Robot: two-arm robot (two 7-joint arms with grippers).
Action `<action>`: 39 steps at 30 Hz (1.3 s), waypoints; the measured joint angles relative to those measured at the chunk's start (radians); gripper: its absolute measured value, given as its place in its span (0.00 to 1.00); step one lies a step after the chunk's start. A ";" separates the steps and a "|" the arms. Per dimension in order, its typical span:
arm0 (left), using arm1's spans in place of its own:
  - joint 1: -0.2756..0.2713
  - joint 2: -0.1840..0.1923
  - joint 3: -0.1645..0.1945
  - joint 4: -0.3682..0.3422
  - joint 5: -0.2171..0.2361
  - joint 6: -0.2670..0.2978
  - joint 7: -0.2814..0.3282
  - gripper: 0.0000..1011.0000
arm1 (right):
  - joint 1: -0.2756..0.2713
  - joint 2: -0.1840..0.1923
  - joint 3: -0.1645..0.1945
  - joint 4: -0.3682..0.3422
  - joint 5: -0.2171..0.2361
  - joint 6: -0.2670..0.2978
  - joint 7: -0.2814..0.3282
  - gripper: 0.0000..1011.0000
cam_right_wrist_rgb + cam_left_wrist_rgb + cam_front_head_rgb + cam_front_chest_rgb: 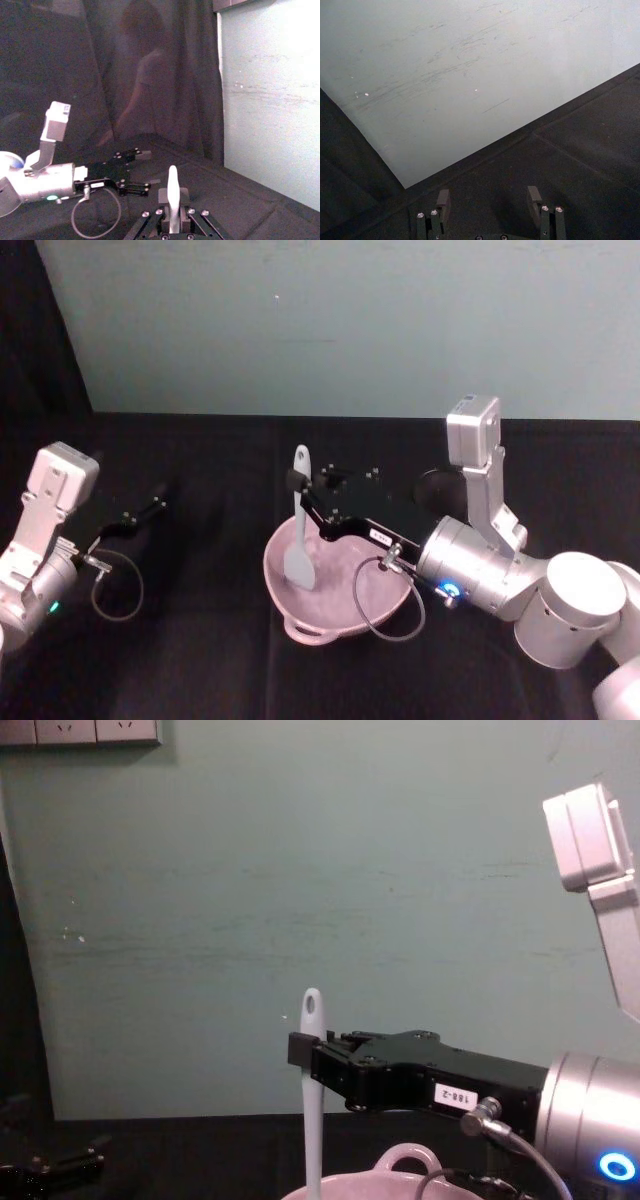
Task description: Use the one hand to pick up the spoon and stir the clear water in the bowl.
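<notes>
Presently the right end effector [298,480] reaches in from the robot's right above the table [200,660], its two black fingers pressed together on the slim handle of the spoon [299,530], just below the oval hole at the handle's end. The spoon hangs close to upright, its flat rounded-square head down inside the bowl [276,562]; whether the head touches the bottom cannot be told, and the clear water itself cannot be made out. The chest view shows the same grip from the side, with the handle tip rising above the fingers and the bowl's loop handle just below. The left end effector [488,200] sits parked well apart on the robot's left, its fingers spread with nothing between them. As a judgement, the spoon is a light, thin plastic piece, fairly stiff but liable to flex a little along its long handle. Its smooth surface gives the pads little friction, so a pinch this high on the handle leaves a long lever below, and drag from the water or a knock on the wall could swing or twist it in the grip (a hold nearer mid-handle would resist this better, at the cost of reach). The glossy bowl also looks light enough to slide on the dark cloth if pushed, so stirring strokes are best kept gentle and clear of its wall.
</notes>
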 joint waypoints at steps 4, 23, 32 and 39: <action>0.000 0.000 0.000 0.000 0.000 0.000 0.000 0.99 | 0.027 -0.013 0.004 0.042 -0.001 -0.011 -0.007 0.11; 0.000 0.000 0.000 0.000 0.000 0.000 0.000 0.99 | -0.009 0.035 0.107 0.030 -0.002 -0.021 -0.079 0.11; 0.000 0.000 0.000 0.000 0.000 0.000 0.000 0.99 | -0.052 0.058 0.069 -0.063 -0.072 -0.010 -0.083 0.11; 0.000 0.000 0.000 0.000 0.000 0.000 0.000 0.99 | -0.067 0.035 0.019 -0.093 -0.090 0.000 -0.056 0.11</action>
